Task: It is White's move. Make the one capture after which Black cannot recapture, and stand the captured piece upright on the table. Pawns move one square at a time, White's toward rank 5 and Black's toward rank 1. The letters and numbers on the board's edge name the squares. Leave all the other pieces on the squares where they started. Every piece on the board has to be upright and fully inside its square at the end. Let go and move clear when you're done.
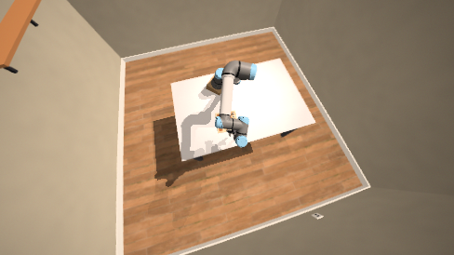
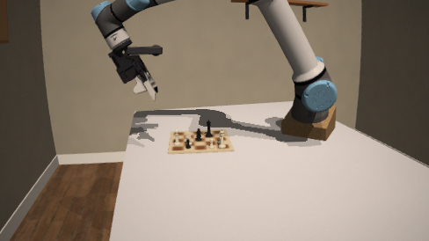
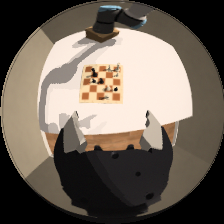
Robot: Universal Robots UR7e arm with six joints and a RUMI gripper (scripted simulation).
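Note:
The chessboard [image 2: 200, 151] [image 3: 101, 102] lies flat on the table with several black and white pieces on it. A tall black piece [image 2: 208, 129] [image 3: 94, 72] stands toward the robot's base side. Another black piece [image 2: 199, 135] [image 3: 101, 81] stands near the middle, and a small black piece [image 2: 188, 143] [image 3: 116, 89] stands near one edge. A tall white piece [image 2: 221, 140] stands at the right in the exterior view, a white piece [image 2: 177, 138] at the left. The edge letters are too small to read. My gripper [image 2: 147, 96] [image 3: 112, 110] is open and empty, high above and away from the board.
The robot's wooden base block [image 2: 308, 124] [image 3: 102, 34] stands on the white table [image 2: 272, 183] [image 3: 155, 75] beyond the board. The arm's shadow falls across the table beside the board. A wall shelf [image 2: 281, 2] is behind the arm.

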